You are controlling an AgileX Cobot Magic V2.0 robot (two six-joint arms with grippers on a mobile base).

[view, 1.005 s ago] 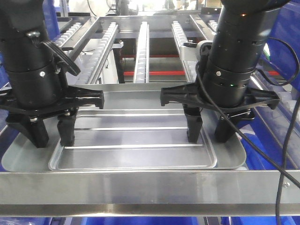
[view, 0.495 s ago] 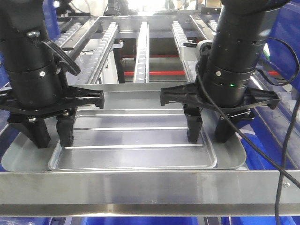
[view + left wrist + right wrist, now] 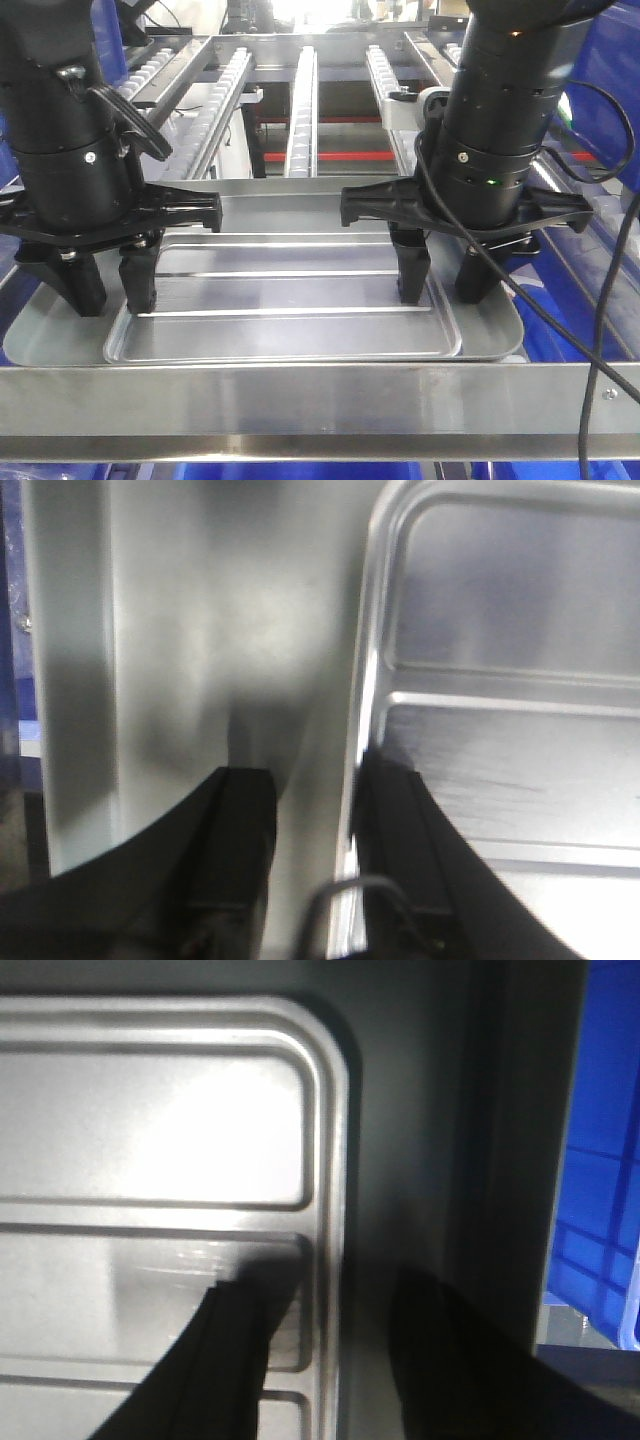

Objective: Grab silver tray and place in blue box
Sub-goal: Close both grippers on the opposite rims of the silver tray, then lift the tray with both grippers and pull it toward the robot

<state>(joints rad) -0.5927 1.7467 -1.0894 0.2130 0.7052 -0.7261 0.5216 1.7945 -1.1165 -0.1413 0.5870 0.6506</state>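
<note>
Silver tray (image 3: 290, 330) lies flat inside the bigger pan (image 3: 290, 212). Left tool (image 3: 112, 285) and right tool (image 3: 443, 278) are both open, each straddling one short rim of it, one finger inside and one outside.

Black cylindrical arms (image 3: 70, 150), black left pincer (image 3: 112, 300), right pincer (image 3: 441, 294), looping cables (image 3: 135, 122), silver screws (image 3: 90, 157)

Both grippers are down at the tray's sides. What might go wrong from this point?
The left gripper and right gripper stand open astride the low side rims of the silver tray; such a thin hold may slip on lifting. Their outer fingers sit inside the larger pan, so they might drag it along. Uneven lifting would likely tilt the tray.
</note>
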